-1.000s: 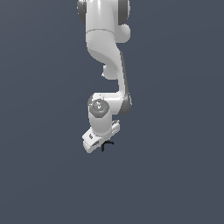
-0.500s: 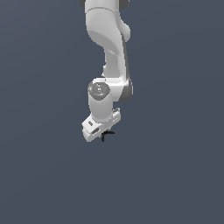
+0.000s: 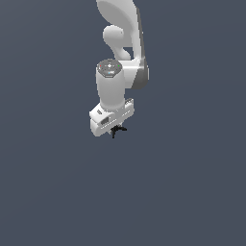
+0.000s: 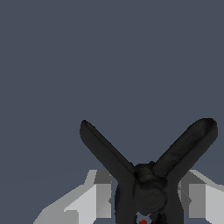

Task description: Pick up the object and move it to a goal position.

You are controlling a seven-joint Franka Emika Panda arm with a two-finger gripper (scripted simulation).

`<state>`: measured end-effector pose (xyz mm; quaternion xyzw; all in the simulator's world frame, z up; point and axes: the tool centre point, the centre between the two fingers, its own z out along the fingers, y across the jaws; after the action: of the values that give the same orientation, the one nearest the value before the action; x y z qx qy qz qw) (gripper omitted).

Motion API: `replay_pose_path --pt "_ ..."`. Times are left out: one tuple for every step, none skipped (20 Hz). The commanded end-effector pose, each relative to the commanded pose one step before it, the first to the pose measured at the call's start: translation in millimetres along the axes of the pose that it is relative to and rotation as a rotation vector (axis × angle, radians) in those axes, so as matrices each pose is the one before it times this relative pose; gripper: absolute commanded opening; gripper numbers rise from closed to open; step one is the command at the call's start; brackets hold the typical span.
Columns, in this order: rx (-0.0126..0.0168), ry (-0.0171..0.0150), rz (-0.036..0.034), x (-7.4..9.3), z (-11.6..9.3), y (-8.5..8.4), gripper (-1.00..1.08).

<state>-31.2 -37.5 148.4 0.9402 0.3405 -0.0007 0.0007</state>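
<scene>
End effector: white end effector (image 3: 114, 126) clenched on small black crossed-prong object (image 3: 116, 130).
Change: arm raised and turned; carrying toward goal judged underway.

The arm (image 3: 117, 81) has risen, carrying the object (image 3: 116, 130) higher between its fingers (image 4: 94, 199)

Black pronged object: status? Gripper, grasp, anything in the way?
Gripper shut on the black pronged object, fingers either side. Object at the gripper's tip, clear of any surface. Nothing else in view.

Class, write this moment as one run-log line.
arm: raised | gripper: shut on object | object: black crossed prongs, between fingers | goal: not visible
</scene>
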Motion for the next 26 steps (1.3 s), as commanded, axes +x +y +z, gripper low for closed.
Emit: replay_pose_path --pt "-0.00042 0.00015 0.00002 -9.0 -18.58 -8.81 -1.0" --pt "0.0 0.0 0.0 -3.46 -7.37 -3.41 -1.0" --pt "0.0 0.0 0.0 -3.45 -7.39 -3.42 -1.0" --pt "0.0 0.0 0.0 -3.44 -7.42 -3.42 -1.0" --pt "0.0 0.0 0.0 -3.43 -7.45 -3.43 -1.0" --pt "0.0 0.0 0.0 -3.42 -7.48 -3.43 -1.0" --pt "0.0 0.0 0.0 -3.41 -7.52 -3.44 -1.0" --pt "0.0 0.0 0.0 -3.41 -7.56 -3.45 -1.0" --pt "0.0 0.0 0.0 -3.41 -7.61 -3.46 -1.0" --pt "0.00038 0.00056 -0.00013 -3.48 -7.74 -3.44 -1.0" --pt "0.0 0.0 0.0 -3.41 -7.73 -3.48 -1.0" --pt "0.0 0.0 0.0 -3.41 -7.81 -3.49 -1.0" --pt "0.00043 0.00053 -0.00008 -3.48 -7.84 -3.38 -1.0" --pt "0.0 0.0 0.0 -3.22 -7.48 -3.3 -1.0" --pt "0.0003 0.00038 -0.00007 -3.14 -7.19 -3.09 -1.0" --pt "0.0 0.0 0.0 -2.9 -6.83 -2.98 -1.0" --pt "0.0 0.0 0.0 -2.75 -6.52 -2.81 -1.0" --pt "0.00043 0.00054 -0.00009 -2.71 -6.27 -2.55 -1.0" --pt "0.0 0.0 0.0 -2.43 -5.9 -2.46 -1.0" --pt "0.0 0.0 0.0 -2.27 -5.57 -2.28 -1.0" --pt "0.0 0.0 0.0 -2.12 -5.22 -2.11 -1.0" --pt "0.0 0.0 0.0 -1.95 -4.84 -1.95 -1.0" --pt "0.0 0.0 0.0 -1.79 -4.44 -1.77 -1.0" --pt "0.0 0.0 0.0 -1.62 -4.03 -1.59 -1.0" --pt "0.0 0.0 0.0 -1.44 -3.62 -1.41 -1.0" --pt "0.0 0.0 0.0 -1.26 -3.21 -1.22 -1.0"
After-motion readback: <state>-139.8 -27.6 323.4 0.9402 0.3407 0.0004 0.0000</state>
